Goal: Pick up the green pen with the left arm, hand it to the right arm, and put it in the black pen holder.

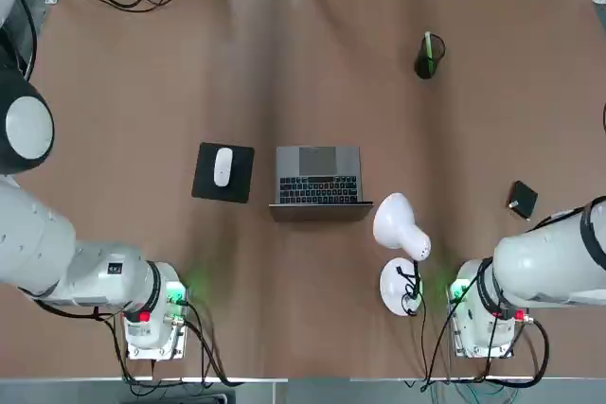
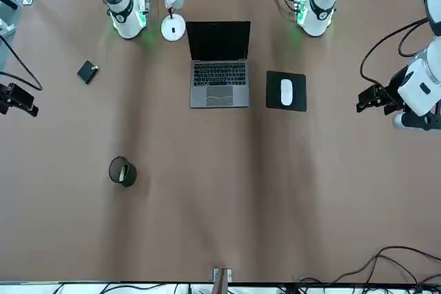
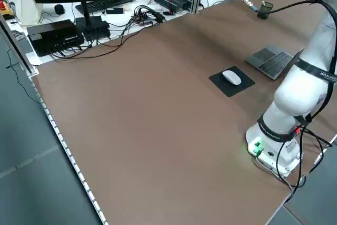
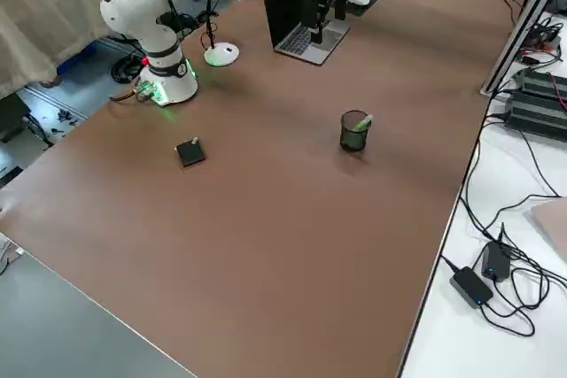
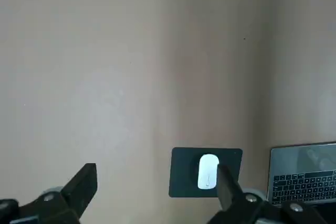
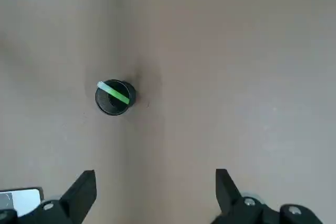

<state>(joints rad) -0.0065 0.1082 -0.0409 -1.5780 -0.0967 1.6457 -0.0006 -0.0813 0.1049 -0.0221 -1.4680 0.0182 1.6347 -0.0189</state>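
The pen (image 6: 114, 93) is already leaning in the holder (image 6: 115, 98) at the table's (image 1: 303, 63) far right, both hands, left (image 5: 157, 187) and right (image 6: 156, 190), hanging wide open and empty, so only clear retreat appears needed.

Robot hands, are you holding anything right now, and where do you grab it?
Nothing is held. The left gripper and right gripper are both open and empty. The green pen sits in the black pen holder.

One desk (image 1: 284, 272) carries one laptop (image 1: 318, 176), one mouse (image 1: 222, 166) on one mouse pad (image 1: 204, 182), one lamp (image 1: 401, 234), one pen holder (image 1: 426, 65) with one green pen (image 1: 428, 45), and one small black square (image 1: 522, 200). Two robot arms (image 1: 76, 267), each with one tool (image 5: 152, 190).
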